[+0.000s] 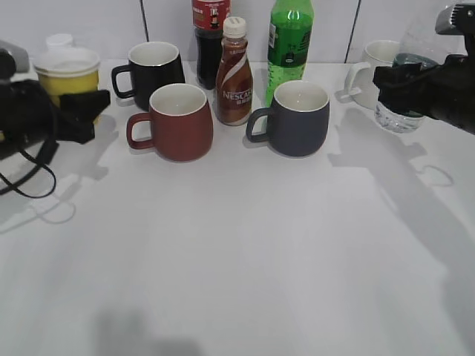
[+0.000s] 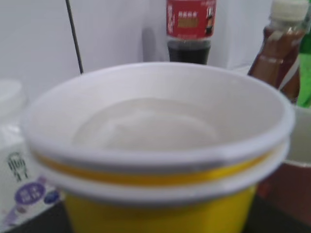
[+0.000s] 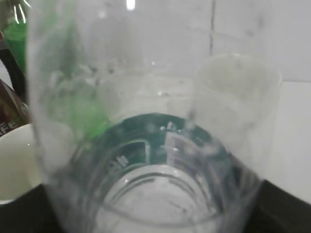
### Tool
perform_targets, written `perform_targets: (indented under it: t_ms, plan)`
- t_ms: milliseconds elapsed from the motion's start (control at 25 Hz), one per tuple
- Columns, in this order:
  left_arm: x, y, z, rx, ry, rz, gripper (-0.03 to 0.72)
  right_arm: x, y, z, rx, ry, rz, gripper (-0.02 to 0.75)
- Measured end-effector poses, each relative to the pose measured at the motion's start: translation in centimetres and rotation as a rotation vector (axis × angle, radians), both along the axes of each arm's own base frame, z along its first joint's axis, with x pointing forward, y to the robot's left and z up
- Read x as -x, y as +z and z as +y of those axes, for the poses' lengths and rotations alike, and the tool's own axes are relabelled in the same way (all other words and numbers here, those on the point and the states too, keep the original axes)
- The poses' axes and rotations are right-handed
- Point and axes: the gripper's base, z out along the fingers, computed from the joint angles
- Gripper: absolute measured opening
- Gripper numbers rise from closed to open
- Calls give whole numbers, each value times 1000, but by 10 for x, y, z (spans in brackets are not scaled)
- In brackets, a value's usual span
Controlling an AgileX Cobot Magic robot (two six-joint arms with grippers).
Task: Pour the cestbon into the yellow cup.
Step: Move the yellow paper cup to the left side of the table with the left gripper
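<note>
The left gripper [image 1: 82, 111] reaches in from the left edge, level with the table, its black fingers [image 1: 87, 98] closed against the sides of the yellow cup [image 1: 70, 74]; a dark cable loops beneath its wrist; the right gripper [image 1: 397, 81] comes in from the right edge, held above the surface, its black fingers [image 1: 392, 76] clamped around the cestbon [image 1: 415, 70]; both arms stretch inward, well apart.

Clear cestbon [image 3: 150, 145] fills the frame — dark green label visible through its wall, white tile [image 3: 252, 34] behind.
</note>
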Motion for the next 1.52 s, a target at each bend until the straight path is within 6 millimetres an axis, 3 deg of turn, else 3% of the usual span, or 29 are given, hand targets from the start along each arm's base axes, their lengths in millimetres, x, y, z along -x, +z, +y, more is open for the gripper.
perform_targets:
  t_ms: [640, 960, 1040, 1240, 1520]
  plan:
    - [-10, -69, 4, 5, 60, 9, 381, 0, 0, -1, 25, -9, -8, 459]
    - [-14, -78, 3, 5, 52, -46, 384, 0, 0, -1, 30, -10, -9, 459]
    - [-14, -79, 3, 2, 51, -48, 412, 0, 0, -1, 30, -10, -9, 459]
    - [-13, -85, 4, -18, 56, -8, 570, 0, 0, -1, 32, -9, -10, 459]
    - [-1, -84, 5, -21, 61, 18, 599, -4, -15, -1, 55, -4, 31, 459]
